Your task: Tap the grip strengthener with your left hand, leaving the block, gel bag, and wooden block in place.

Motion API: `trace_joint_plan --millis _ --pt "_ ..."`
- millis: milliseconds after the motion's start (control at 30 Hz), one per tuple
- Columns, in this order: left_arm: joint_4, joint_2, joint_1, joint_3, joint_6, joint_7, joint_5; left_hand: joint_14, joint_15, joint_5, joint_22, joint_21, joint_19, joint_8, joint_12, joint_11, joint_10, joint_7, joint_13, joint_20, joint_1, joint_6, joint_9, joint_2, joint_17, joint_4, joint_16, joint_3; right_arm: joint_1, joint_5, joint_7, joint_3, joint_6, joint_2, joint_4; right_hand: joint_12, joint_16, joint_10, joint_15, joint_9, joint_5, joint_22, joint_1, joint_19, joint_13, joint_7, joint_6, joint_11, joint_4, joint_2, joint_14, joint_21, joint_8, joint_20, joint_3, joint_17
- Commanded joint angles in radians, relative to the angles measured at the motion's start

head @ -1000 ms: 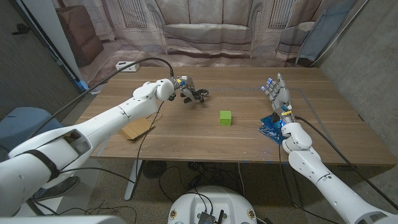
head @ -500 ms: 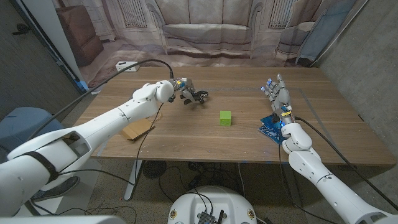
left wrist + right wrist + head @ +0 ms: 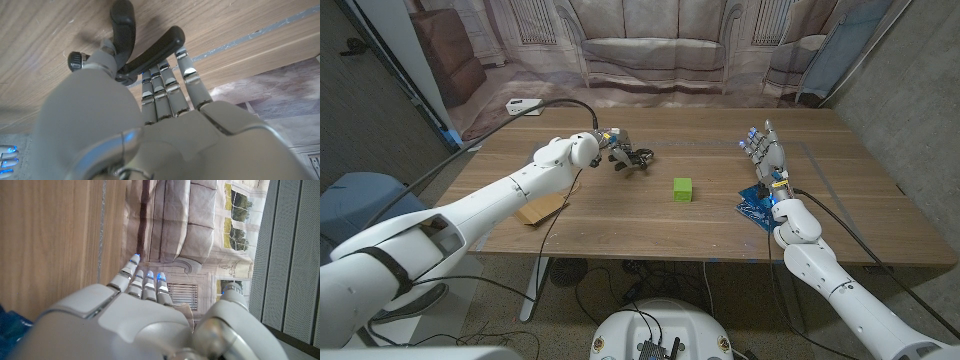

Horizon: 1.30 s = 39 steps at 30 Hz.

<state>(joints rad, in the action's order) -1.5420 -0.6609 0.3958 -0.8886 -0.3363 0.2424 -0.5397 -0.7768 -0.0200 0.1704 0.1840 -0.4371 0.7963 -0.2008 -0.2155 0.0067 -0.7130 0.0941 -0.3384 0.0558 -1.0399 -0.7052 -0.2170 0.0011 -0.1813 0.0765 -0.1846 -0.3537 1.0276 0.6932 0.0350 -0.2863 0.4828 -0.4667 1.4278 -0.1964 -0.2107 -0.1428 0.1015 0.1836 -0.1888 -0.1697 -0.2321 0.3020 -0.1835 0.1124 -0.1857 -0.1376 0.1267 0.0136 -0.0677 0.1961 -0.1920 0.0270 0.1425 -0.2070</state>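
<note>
Wooden table (image 3: 620,215) carries the strengthener (image 3: 636,156) just left of centre, a stiff, light, sprung thing best tapped on its padded handles, where the left hand (image 3: 616,145) touches it, fingers straight and together.

Left hand (image 3: 616,141) touches grip strengthener (image 3: 635,156) near green block (image 3: 683,189).

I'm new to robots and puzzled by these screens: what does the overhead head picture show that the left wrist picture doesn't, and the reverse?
Head view alone: the green block, blue gel bag and wooden block.

Left wrist view alone: the left robot hand's fingertips close by one of the grip strengthener's black handles.

Shared: both robot hands, grip strengthener and wooden table.
</note>
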Motion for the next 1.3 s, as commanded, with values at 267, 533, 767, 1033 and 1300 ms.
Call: trace_joint_plan --millis 267,533,767,1033,1300 --pt "0.009 -0.005 0.025 0.0 -0.004 -0.014 0.008 0.0 -0.009 0.01 0.002 0.006 0.002 -0.004 -0.004 -0.014 -0.008 -0.01 0.0 -0.021 0.012 -0.006 -0.003 0.009 0.0 -0.008 -0.006 -0.005 0.014 -0.003 0.018 0.0 -0.018 -0.01 0.022 0.001 0.003 -0.01 0.004 0.002 0.0 -0.003 -0.012 0.007 -0.005 -0.001 -0.008 0.001 0.002 0.004 -0.008 -0.002 -0.001 -0.002 -0.001 -0.004" --pt "0.009 -0.005 0.01 -0.017 -0.016 0.012 -0.014 0.015 -0.009 0.009 0.001 0.014 -0.014 -0.001 -0.001 -0.016 -0.001 -0.014 0.002 -0.02 0.022 0.0 -0.001 0.005 0.001 -0.006 -0.001 0.0 0.014 0.001 0.017 -0.002 -0.035 -0.015 0.028 0.001 0.003 -0.011 0.004 0.002 0.0 -0.003 -0.012 0.007 -0.006 0.0 -0.008 0.0 0.001 0.004 -0.007 -0.002 -0.001 -0.002 -0.001 -0.004" --pt "0.014 -0.002 -0.003 -0.035 -0.014 0.025 -0.043 0.043 0.005 0.008 0.001 0.028 -0.045 0.002 0.003 -0.017 0.008 -0.015 0.005 -0.019 0.037 0.011 0.0 -0.004 0.001 -0.006 0.006 0.009 0.019 0.005 0.022 -0.001 -0.042 -0.015 0.033 0.001 0.002 -0.011 0.005 0.002 0.0 -0.003 -0.012 0.007 -0.006 0.0 -0.008 0.001 0.001 0.004 -0.008 -0.002 -0.001 -0.003 -0.001 -0.004" --pt "0.02 0.005 -0.006 -0.046 -0.015 0.031 -0.064 0.111 0.014 0.008 0.0 0.058 -0.108 0.016 0.019 -0.017 0.058 -0.022 0.008 -0.014 0.046 0.059 0.002 -0.005 -0.003 0.001 0.012 0.022 0.024 0.006 0.021 0.001 -0.038 -0.016 0.035 0.001 0.002 -0.011 0.004 0.002 0.0 -0.003 -0.012 0.007 -0.006 0.0 -0.008 0.001 0.001 0.005 -0.008 -0.002 -0.001 -0.003 -0.001 -0.004" --pt "0.001 -0.003 -0.024 -0.072 -0.039 0.084 -0.117 0.201 0.026 0.007 -0.002 0.096 -0.178 0.025 0.03 -0.007 0.132 -0.019 0.015 -0.007 0.075 0.141 0.006 -0.004 -0.006 0.003 0.011 0.05 0.022 0.006 0.014 0.001 -0.029 -0.013 0.026 0.001 0.002 -0.01 0.003 0.002 0.0 -0.003 -0.013 0.006 -0.006 -0.001 -0.008 0.0 0.001 0.006 -0.008 -0.002 -0.001 -0.003 -0.001 -0.004"
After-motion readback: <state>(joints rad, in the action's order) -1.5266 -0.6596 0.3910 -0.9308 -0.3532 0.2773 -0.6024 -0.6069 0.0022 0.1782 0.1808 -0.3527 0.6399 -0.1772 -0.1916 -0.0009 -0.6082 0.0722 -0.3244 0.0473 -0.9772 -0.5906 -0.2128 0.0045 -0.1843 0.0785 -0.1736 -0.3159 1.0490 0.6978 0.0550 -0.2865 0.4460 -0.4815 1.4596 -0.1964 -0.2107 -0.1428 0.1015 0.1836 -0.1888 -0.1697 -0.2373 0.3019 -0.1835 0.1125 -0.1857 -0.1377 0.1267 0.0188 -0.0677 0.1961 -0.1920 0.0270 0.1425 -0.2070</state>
